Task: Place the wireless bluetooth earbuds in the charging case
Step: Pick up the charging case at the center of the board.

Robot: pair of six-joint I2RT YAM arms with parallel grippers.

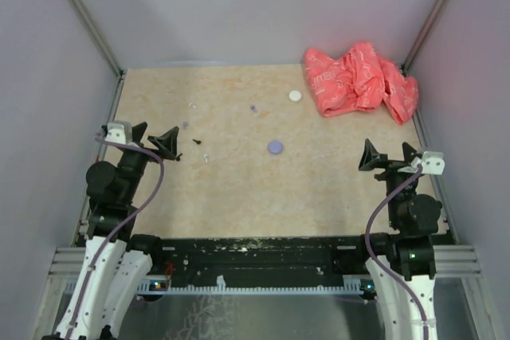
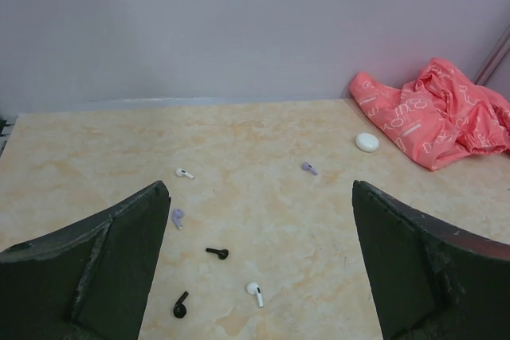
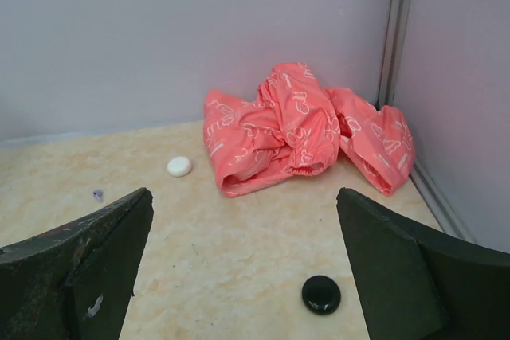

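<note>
Left wrist view — left hand (image 2: 259,189), right hand (image 3: 243,194) both released; stemmed earbuds (image 2: 255,293) dot marbled tabletop (image 2: 263,137).

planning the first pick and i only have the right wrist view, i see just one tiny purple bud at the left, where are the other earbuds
Observer: The left wrist view shows six ahead of the left tool: two white earbuds, two black earbuds, two purple earbuds.
Operator: anything round and purple out there
Observer: Yes, a lavender round case lies alone near the middle of the top view.
Operator: is the other arm free
Observer: Yes, its jaws stand wide open with nothing between them.
</note>
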